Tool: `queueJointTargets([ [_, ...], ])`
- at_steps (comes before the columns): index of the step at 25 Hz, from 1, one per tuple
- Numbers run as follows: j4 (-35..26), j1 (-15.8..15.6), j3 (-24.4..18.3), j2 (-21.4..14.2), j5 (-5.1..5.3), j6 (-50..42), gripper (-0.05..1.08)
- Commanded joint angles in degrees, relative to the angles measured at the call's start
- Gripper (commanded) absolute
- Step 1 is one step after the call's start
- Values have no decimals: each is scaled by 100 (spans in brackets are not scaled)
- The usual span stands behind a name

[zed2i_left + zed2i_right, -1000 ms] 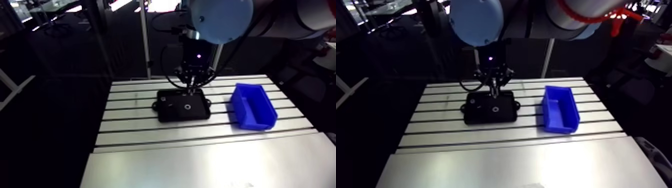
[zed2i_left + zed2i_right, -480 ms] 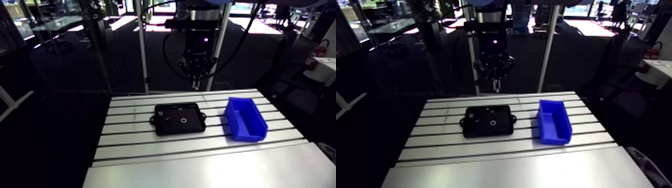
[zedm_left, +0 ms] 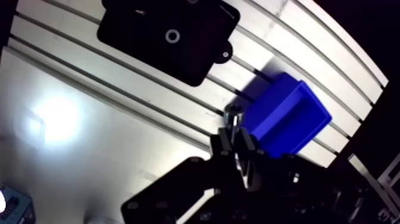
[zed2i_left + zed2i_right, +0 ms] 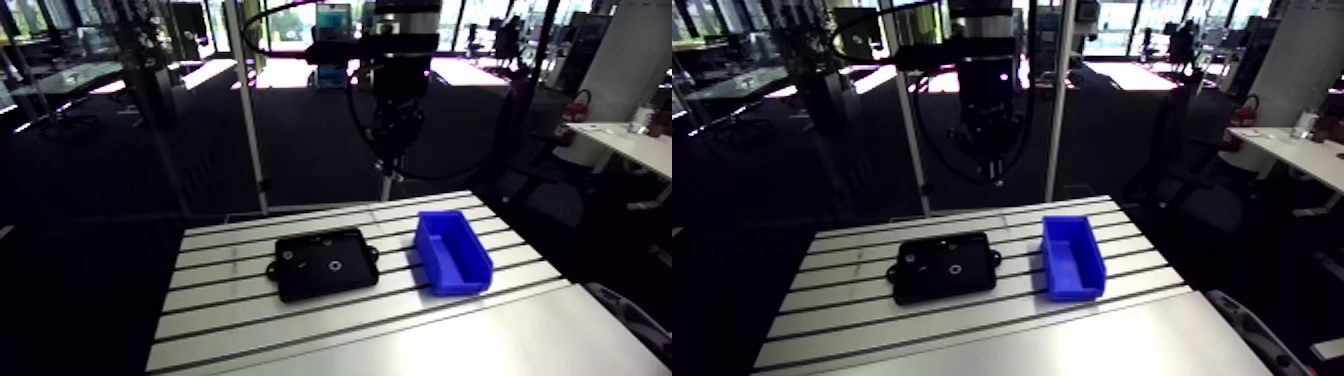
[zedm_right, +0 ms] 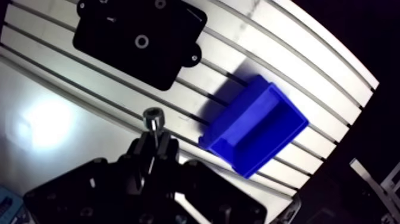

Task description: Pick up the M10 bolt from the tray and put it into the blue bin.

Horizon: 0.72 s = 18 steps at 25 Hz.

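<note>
My gripper (image 3: 236,136) is shut on the M10 bolt (image 3: 234,113), whose silvery hex-socket head sticks out past the fingertips. In the arm view the gripper (image 4: 388,168) hangs high above the table's back edge, between the black tray (image 4: 325,263) and the blue bin (image 4: 452,250). From the wrist view the bin (image 5: 257,128) lies below and just beside the bolt, with nothing showing inside it. The tray (image 3: 143,42) lies farther ahead of the fingers.
In the tray lie a ring-shaped washer or nut (image 3: 172,36) and a few small parts near its far rim. The slotted aluminium table (image 4: 230,310) ends in a smooth plate toward the front, with a bright glare spot (image 3: 50,116) on it.
The gripper has risen from the tray's far edge to well above the table, carrying the bolt. The arm camera has swung, so the tray and bin sit elsewhere in the picture.
</note>
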<state>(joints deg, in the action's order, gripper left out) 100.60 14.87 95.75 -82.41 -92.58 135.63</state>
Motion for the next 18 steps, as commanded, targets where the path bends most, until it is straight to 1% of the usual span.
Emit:
queueJointTargets([
  [1, 8, 500, 71, -51, -36, 1780, 99],
  [3, 51, 649, 124, -33, -54, 2325, 99],
  [6, 60, 746, 159, 37, -71, 2826, 99],
  [7, 69, 807, 176, 46, -133, 2975, 99],
  [8, 78, 860, 212, 72, -230, 3178, 99],
  [9, 122, 878, 256, 81, -300, 3362, 99],
  [10, 254, 895, 299, 107, -353, 3600, 99],
  [14, 878, 1124, 546, 125, -388, 4364, 99],
  [18, 1019, 1220, 686, 204, -379, 4751, 99],
])
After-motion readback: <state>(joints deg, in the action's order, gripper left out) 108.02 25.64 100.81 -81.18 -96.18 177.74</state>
